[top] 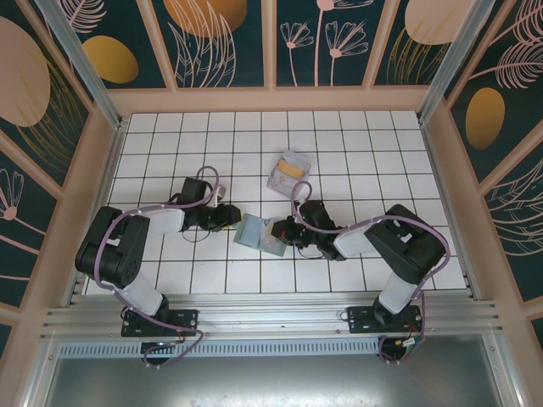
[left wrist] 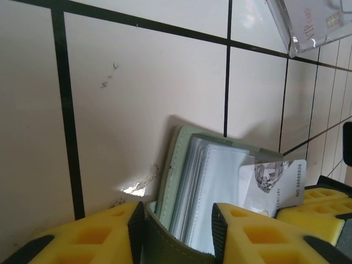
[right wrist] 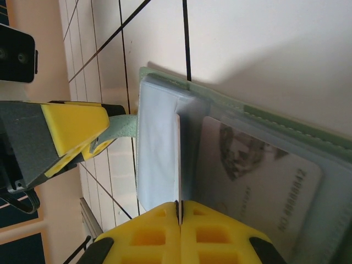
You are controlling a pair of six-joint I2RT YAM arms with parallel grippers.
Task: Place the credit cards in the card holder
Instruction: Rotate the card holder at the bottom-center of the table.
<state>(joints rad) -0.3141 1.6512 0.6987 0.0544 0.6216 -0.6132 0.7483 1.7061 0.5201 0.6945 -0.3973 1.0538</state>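
The sage-green card holder (top: pixel 253 231) lies open on the tiles between both grippers. My left gripper (top: pixel 235 218) (left wrist: pixel 177 217) is closing on its folded green cover (left wrist: pixel 170 170), and pale sleeve pages fan out above the pads. My right gripper (top: pixel 280 229) (right wrist: pixel 179 206) is shut on a thin white card, seen nearly edge-on. A white card with a diamond print (left wrist: pixel 275 179) (right wrist: pixel 258 170) rests in the holder behind a translucent sleeve. The remaining credit cards (top: pixel 288 172), pale with one yellow-orange, sit a tile or two farther back; their clear-cased VIP card (left wrist: pixel 311 22) shows at the top right.
White tiled floor (top: pixel 365 153) with dark grout lines, walled by beige frames and patterned panels. The left arm's finger (right wrist: pixel 71 129) shows beside the holder in the right wrist view. An aluminium rail (top: pixel 271 318) runs along the near edge.
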